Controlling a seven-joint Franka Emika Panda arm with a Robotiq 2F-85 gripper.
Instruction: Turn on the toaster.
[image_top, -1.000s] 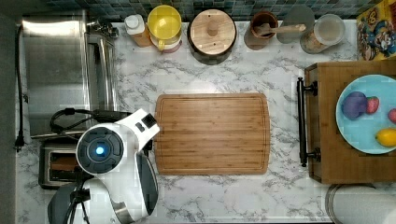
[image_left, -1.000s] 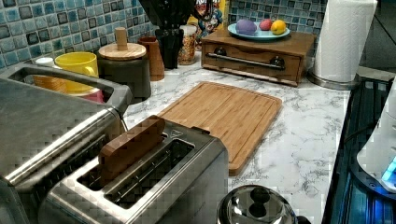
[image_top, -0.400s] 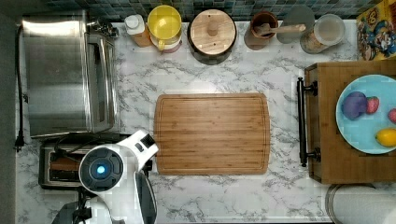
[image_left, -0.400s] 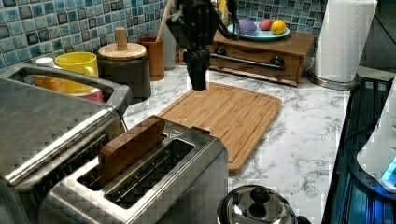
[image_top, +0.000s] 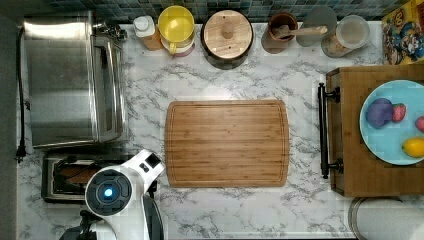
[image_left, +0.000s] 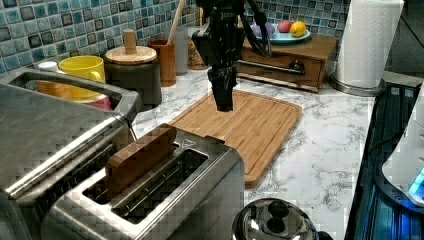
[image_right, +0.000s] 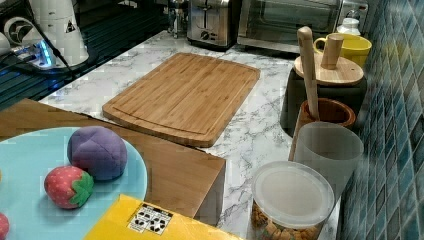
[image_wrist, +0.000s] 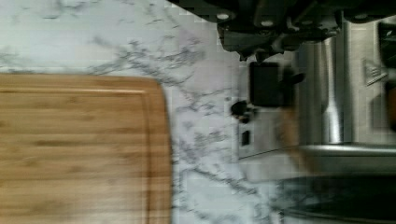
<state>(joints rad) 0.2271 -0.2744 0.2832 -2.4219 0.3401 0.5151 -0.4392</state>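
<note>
Nearest you in the left view: the toaster (image_left: 150, 195), brushed steel, w/ a brown slice (image_left: 140, 157) standing up out of the slot nearer the toaster oven (image_left: 55, 135). A shiny round kettle (image_left: 277, 220) sits just beside the toaster at the left view's bottom edge. In the top view the toaster (image_top: 60, 175) lies at the top view's lower left, right below the oven (image_top: 65, 80), and the arm's white body covers its end nearest the board.

Gripper (image_left: 224, 97) hangs pointing down in the left view, seen against the far part of the cutting board (image_left: 245, 125); how high above the counter it is you can't judge there. Fingers look pressed close together w/ nothing between them, but honestly can't tell for sure. In the wrist view the toaster's black lever (image_wrist: 266, 84) sits just under the gripper body; contact not clear.

Further out: the board (image_top: 227, 144) lies mid-counter on the marble counter (image_top: 240, 80), clear of the toaster. Behind it along the tiled wall, yellow mug (image_top: 176, 25), dark pot w/ wooden lid (image_top: 227, 32), brown cup w/ wooden spoon (image_top: 282, 32), lidded jar (image_top: 350, 32). Farthest, at the top view's right: wooden box (image_top: 350, 170) carrying a blue plate (image_top: 390, 145) w/ toy fruit; paper towel roll (image_left: 367, 42) beside it.
</note>
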